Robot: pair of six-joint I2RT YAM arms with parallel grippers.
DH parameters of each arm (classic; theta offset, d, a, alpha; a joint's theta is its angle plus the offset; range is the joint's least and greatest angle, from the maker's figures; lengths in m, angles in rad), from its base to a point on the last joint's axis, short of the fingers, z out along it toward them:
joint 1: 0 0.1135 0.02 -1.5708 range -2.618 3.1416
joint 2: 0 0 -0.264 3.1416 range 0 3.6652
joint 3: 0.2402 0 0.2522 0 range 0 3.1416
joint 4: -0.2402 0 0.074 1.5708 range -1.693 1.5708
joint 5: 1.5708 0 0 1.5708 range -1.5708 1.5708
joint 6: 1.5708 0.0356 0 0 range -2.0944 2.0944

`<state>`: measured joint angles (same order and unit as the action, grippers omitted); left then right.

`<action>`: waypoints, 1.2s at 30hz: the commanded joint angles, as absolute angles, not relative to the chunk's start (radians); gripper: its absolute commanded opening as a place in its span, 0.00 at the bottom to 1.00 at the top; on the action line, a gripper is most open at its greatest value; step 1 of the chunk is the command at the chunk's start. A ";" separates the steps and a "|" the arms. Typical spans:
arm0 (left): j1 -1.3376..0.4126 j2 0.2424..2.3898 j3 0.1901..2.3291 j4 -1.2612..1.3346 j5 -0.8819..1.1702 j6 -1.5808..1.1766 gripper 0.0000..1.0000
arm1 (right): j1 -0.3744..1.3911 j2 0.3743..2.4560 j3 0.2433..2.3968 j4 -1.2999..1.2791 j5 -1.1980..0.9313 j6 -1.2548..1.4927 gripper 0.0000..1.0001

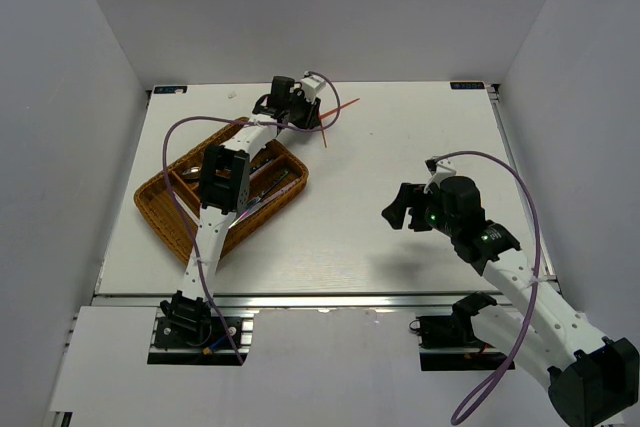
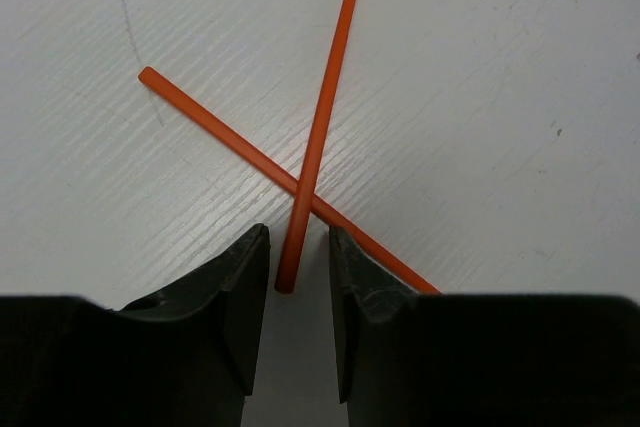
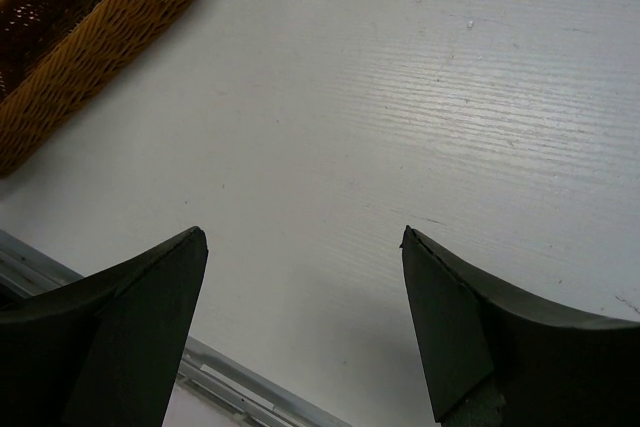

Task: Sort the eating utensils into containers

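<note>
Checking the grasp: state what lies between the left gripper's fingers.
The left wrist view shows the end of one red chopstick between the fingers of the left gripper, a gap on each side; it crosses a second red chopstick.

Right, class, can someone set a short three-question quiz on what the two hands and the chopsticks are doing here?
1. True or false: the two red chopsticks lie parallel on the table.
2. What sits between the fingers of the left hand? A: a fork. B: the end of one red chopstick. C: nothing.
3. Fill in: the ____ hand hovers open above the table, holding nothing.

Key: 1 false, they cross each other. 2 B. 3 right; the right hand has only table between its fingers.
</note>
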<state>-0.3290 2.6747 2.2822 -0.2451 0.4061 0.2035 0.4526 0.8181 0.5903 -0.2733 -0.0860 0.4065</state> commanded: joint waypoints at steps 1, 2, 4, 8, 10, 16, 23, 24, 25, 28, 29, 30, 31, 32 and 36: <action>-0.324 2.683 2.278 -0.256 0.405 0.215 0.40 | 0.453 0.816 0.588 -0.232 -0.098 0.383 0.83; -0.322 2.684 2.278 -0.256 0.402 0.216 0.39 | 0.453 0.816 0.588 -0.230 -0.101 0.383 0.83; -0.322 2.688 2.278 -0.256 0.399 0.216 0.36 | 0.453 0.816 0.588 -0.227 -0.103 0.383 0.83; -0.322 2.669 2.261 -0.252 0.393 0.212 0.17 | 0.451 0.821 0.589 -0.222 -0.103 0.382 0.83; -0.325 2.645 2.237 -0.242 0.393 0.210 0.09 | 0.453 0.825 0.591 -0.219 -0.106 0.379 0.83; -0.362 2.462 2.076 -0.196 0.380 0.236 0.00 | 0.451 0.833 0.592 -0.209 -0.115 0.377 0.83; -0.419 2.176 1.875 0.018 0.207 0.094 0.00 | 0.451 0.841 0.595 -0.201 -0.120 0.377 0.83; -0.419 2.139 1.817 0.058 0.184 0.057 0.00 | 0.453 0.839 0.595 -0.199 -0.120 0.377 0.83; -0.419 2.059 1.784 0.110 0.119 -0.031 0.00 | 0.453 0.839 0.597 -0.198 -0.115 0.376 0.83; -0.417 1.944 1.683 0.074 -0.161 -0.196 0.00 | 0.453 0.842 0.600 -0.190 -0.111 0.368 0.83; -0.417 1.857 1.646 0.051 -0.225 -0.309 0.00 | 0.453 0.845 0.604 -0.193 -0.103 0.367 0.83; -0.417 1.806 1.597 0.025 -0.297 -0.363 0.00 | 0.451 0.847 0.613 -0.204 -0.101 0.367 0.83; -0.416 1.757 1.495 -0.053 -0.431 -0.471 0.00 | 0.453 0.847 0.624 -0.209 -0.106 0.365 0.83; -0.411 1.659 1.441 -0.084 -0.471 -0.513 0.00 | 0.453 0.841 0.627 -0.209 -0.110 0.362 0.83; -0.399 1.380 1.142 -0.279 -0.652 -0.695 0.00 | 0.453 0.825 0.627 -0.206 -0.132 0.360 0.84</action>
